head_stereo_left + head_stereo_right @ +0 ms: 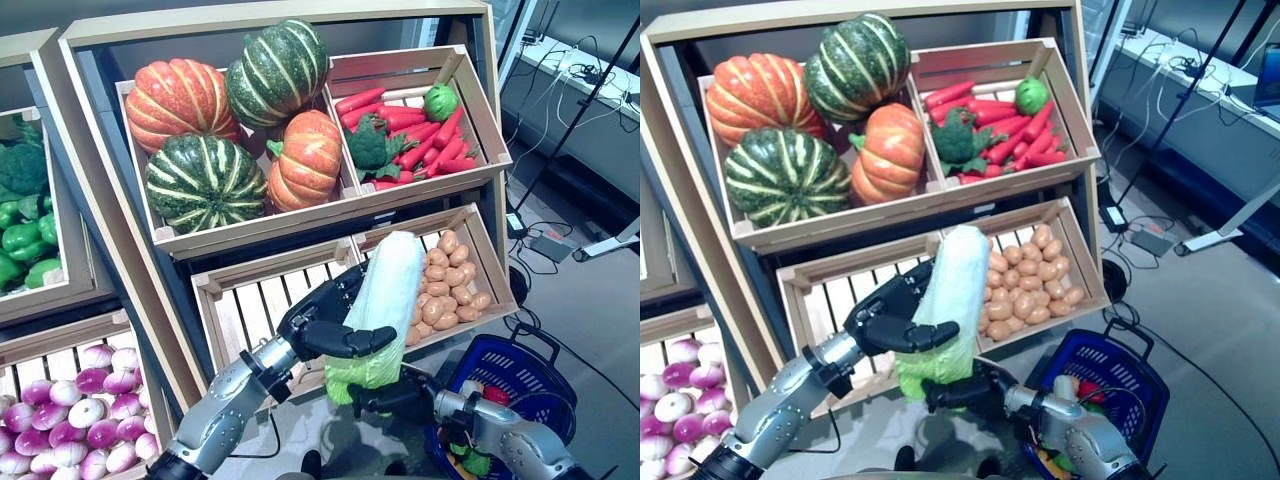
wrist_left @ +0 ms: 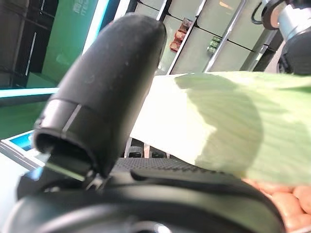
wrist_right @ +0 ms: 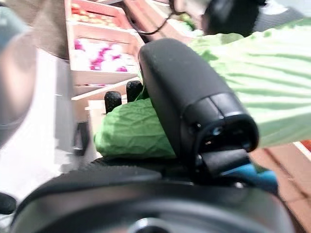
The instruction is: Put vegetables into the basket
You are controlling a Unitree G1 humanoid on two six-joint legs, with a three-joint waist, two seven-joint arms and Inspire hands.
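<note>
Between both my robot hands stands the cabbage (image 1: 378, 300); left robot hand (image 1: 325, 325) open round it, right robot hand (image 1: 400, 396) gripping its base; basket (image 1: 520, 372), beside the right, already holds some vegetables; cabbage not yet in.

The basket (image 1: 520, 385) stands open-topped on the floor, low right, with some vegetables already in it. Just above it juts the potato crate (image 1: 470, 290), its front edge near the cabbage (image 1: 380, 305). Open floor (image 1: 590, 320) lies right of the basket.
</note>
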